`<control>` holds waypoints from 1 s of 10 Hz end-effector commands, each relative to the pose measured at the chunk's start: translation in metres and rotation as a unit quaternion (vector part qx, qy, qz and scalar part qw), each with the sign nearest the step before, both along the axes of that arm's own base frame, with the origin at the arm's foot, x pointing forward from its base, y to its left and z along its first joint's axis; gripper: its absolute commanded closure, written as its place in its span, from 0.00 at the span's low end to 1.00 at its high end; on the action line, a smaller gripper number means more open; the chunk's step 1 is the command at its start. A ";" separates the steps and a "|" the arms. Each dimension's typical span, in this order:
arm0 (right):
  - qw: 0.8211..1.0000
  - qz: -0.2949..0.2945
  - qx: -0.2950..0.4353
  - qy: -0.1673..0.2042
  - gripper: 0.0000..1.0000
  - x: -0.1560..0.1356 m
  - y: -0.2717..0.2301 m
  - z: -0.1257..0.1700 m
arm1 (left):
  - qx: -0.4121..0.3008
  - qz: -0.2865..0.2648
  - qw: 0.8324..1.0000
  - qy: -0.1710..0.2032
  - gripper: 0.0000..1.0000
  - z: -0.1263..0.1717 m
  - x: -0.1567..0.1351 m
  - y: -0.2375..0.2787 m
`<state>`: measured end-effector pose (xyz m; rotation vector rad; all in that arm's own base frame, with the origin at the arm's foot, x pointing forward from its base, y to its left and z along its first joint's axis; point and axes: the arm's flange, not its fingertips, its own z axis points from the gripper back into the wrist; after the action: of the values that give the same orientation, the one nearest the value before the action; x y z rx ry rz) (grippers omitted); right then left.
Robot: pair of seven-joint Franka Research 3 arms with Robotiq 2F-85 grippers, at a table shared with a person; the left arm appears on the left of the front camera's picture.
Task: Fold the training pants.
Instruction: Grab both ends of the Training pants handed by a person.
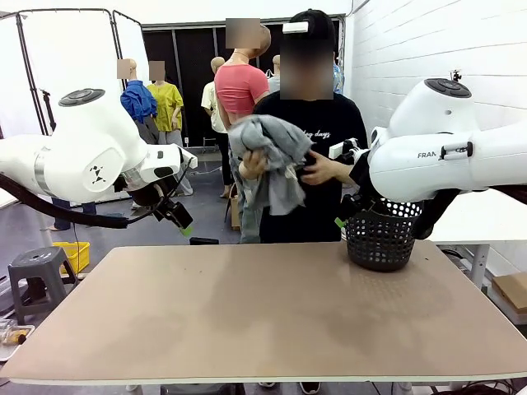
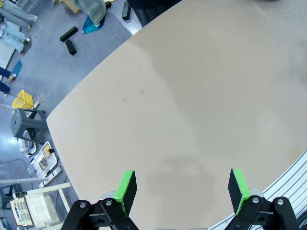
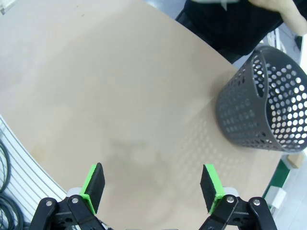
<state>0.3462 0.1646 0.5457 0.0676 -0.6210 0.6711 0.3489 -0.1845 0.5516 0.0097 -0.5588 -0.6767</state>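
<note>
The training pants (image 1: 276,156) hang bunched in the person's hands (image 1: 249,165) past the bench's (image 1: 247,313) far edge, raised above it, roughly midway between left arm (image 1: 82,156) and right arm (image 1: 436,152). No long axis shows yet. Left jaws and right jaws stand spread, empty, above the bench.

The table (image 1: 247,321) gives a wide open run from its near edge across the middle and over the whole left half, flat bare board under both arms. The one obstacle standing on it is the black mesh basket (image 3: 261,103), upright at the far right, close by the right arm (in that wrist view it sits beyond the right gripper (image 3: 152,184), off to one side). Under the left gripper (image 2: 181,189), fingers spread wide, the board lies bare. At the far edge the person (image 1: 329,132) blocks the middle, holding the training pants (image 1: 272,140) bunched at chest height, well above the board
</note>
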 end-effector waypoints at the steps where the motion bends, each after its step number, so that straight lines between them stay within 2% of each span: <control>1: 1.000 0.000 0.001 0.000 0.00 0.000 0.000 0.000 | -0.001 0.001 1.000 0.000 0.00 0.000 0.000 0.001; 10: 1.000 0.000 0.001 0.000 0.00 0.000 0.000 0.000 | -0.001 0.001 1.000 0.000 0.00 0.000 0.000 0.001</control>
<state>0.3462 0.1646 0.5457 0.0676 -0.6210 0.6711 0.3489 -0.1845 0.5516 0.0097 -0.5588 -0.6767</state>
